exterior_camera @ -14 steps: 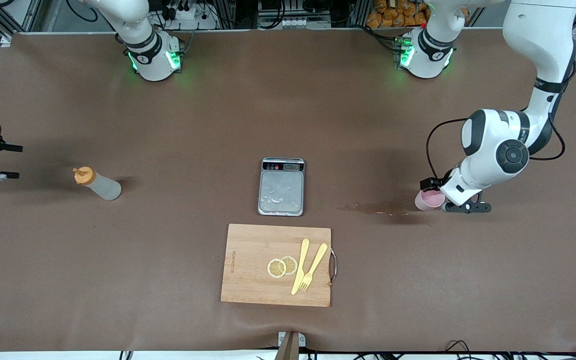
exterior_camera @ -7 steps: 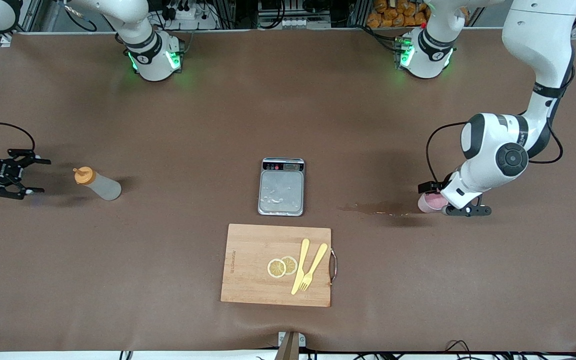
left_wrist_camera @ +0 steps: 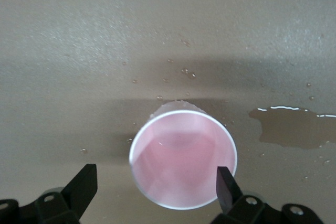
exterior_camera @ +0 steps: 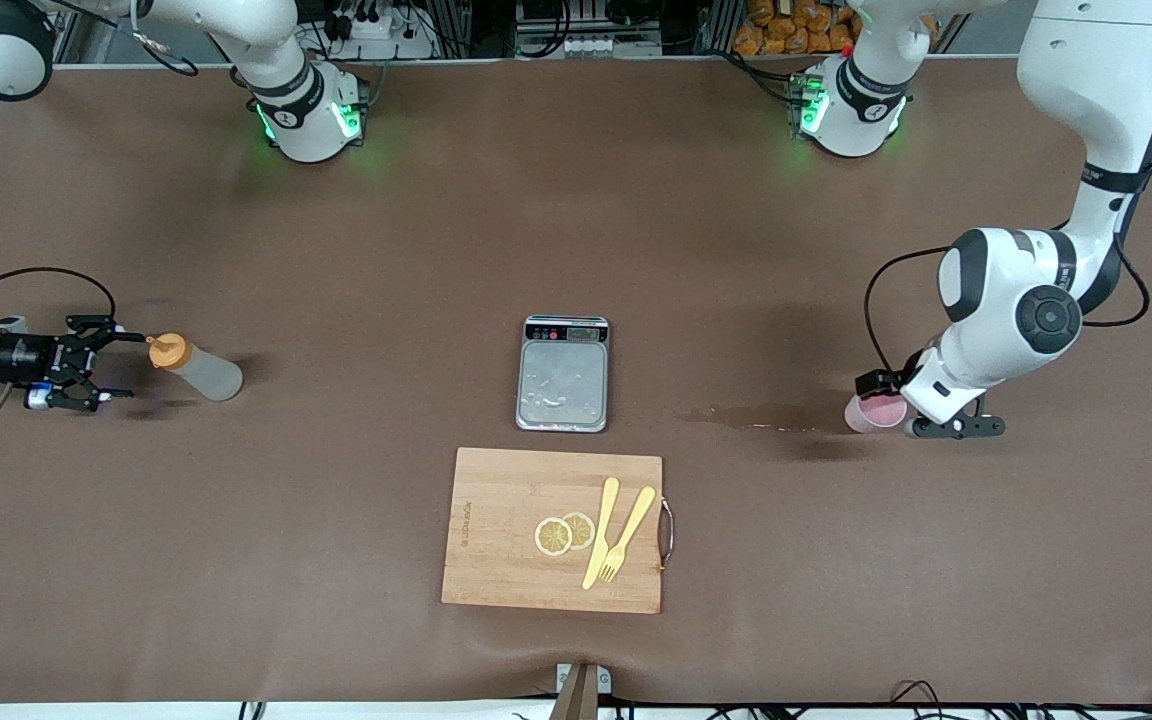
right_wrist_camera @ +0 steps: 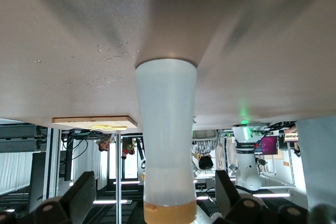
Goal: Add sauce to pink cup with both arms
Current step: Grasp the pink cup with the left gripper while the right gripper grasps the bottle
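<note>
The sauce bottle (exterior_camera: 194,368), whitish with an orange cap, stands on the table near the right arm's end. My right gripper (exterior_camera: 119,367) is open and level with the bottle's cap end, beside it. In the right wrist view the bottle (right_wrist_camera: 167,145) stands between the spread fingers (right_wrist_camera: 79,199), with gaps on both sides. The pink cup (exterior_camera: 874,412) stands near the left arm's end. My left gripper (exterior_camera: 902,408) is open just over it. In the left wrist view the cup (left_wrist_camera: 182,161) shows mouth up, with the fingers (left_wrist_camera: 84,184) on either side.
A grey scale (exterior_camera: 563,373) lies mid-table. A wooden cutting board (exterior_camera: 506,530) with lemon slices (exterior_camera: 564,533), a yellow fork and a knife (exterior_camera: 618,530) lies nearer the front camera. A wet spill (exterior_camera: 746,416) lies beside the cup, also in the left wrist view (left_wrist_camera: 291,127).
My right gripper has moved in from the table's end up to the sauce bottle. My left gripper and the pink cup have shifted slightly toward the left arm's end.
</note>
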Robot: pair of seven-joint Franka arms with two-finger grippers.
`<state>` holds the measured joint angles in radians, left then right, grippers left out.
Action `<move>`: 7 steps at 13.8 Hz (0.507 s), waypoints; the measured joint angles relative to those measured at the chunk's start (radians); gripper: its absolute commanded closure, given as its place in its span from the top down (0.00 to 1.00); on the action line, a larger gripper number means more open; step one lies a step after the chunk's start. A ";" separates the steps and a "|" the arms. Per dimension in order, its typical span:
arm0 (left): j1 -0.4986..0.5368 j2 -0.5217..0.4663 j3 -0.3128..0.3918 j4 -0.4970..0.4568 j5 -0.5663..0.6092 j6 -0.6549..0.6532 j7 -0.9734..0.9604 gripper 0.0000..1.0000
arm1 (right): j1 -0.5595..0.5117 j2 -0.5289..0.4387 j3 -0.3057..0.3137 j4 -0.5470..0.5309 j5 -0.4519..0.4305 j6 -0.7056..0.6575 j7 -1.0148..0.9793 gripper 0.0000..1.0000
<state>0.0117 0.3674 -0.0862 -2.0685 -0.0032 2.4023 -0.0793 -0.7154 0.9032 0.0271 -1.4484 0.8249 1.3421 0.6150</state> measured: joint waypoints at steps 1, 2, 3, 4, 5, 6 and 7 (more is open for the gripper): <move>0.003 -0.001 0.000 0.002 0.000 0.000 0.000 1.00 | 0.004 0.011 0.000 0.000 0.005 0.000 0.001 1.00; 0.003 -0.001 0.000 0.004 0.000 0.000 0.000 1.00 | 0.007 0.024 0.000 0.000 0.011 0.000 0.001 1.00; 0.003 -0.001 0.000 0.007 0.000 0.000 0.000 1.00 | 0.008 0.036 0.000 0.000 0.015 0.005 0.001 1.00; 0.006 -0.001 0.000 0.011 0.000 0.000 0.000 1.00 | 0.009 0.045 0.001 0.000 0.016 0.018 0.000 1.00; 0.013 -0.001 0.000 0.013 0.000 0.000 0.000 1.00 | 0.010 0.051 0.001 0.001 0.018 0.030 0.000 1.00; 0.022 0.000 0.001 0.013 0.000 0.000 0.001 1.00 | 0.012 0.054 0.002 0.001 0.018 0.035 0.000 1.00; 0.031 0.004 0.001 0.014 0.000 0.000 0.007 1.00 | 0.017 0.055 0.002 0.001 0.018 0.037 0.000 1.00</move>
<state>0.0423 0.3712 -0.0854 -2.0549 -0.0032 2.4024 -0.0722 -0.6989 0.9581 0.0292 -1.4478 0.8434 1.3791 0.6154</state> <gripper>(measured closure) 0.000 0.000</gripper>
